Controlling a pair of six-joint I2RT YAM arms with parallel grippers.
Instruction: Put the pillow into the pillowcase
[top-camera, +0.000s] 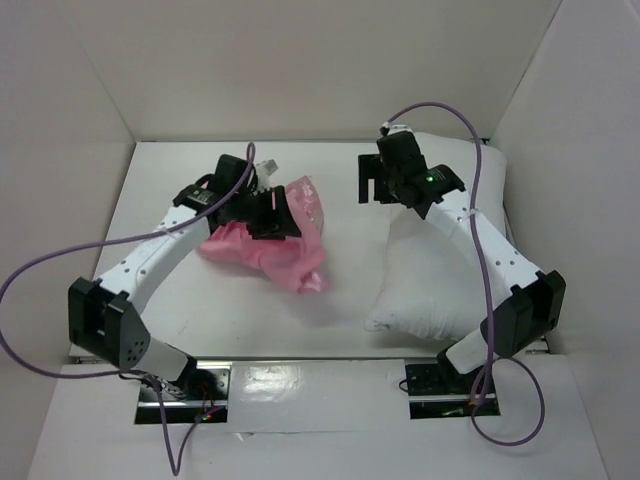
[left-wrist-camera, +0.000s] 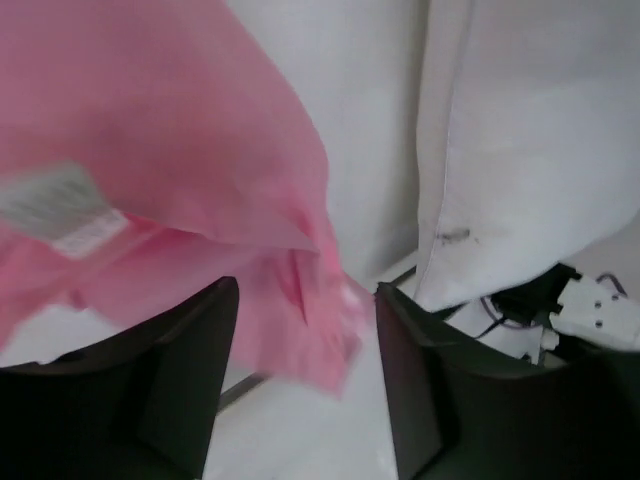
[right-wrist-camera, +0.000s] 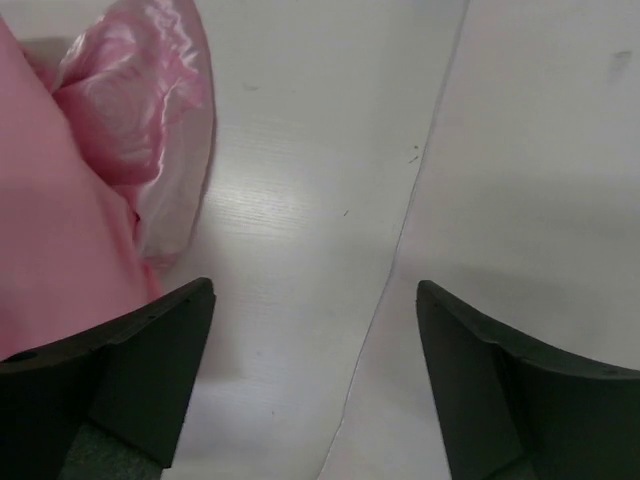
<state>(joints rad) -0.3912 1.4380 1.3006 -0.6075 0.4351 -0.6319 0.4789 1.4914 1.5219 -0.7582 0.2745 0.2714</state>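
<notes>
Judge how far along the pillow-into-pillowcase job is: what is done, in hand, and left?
Done: nothing yet; the pillow lies bare on the right, wholly outside the pillowcase, a crumpled heap on the left. In hand: the left gripper is at the heap, jaws apart, pink cloth between them; the right gripper is open and empty. Left: open the case and slide the pillow in.

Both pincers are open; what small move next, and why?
Probably close the left pincer on the crumpled pink satin pillowcase near its white label: fabric hangs loose between its parted jaws, the right pincer is open and empty, and the plump white pillow lies outside the case.
</notes>
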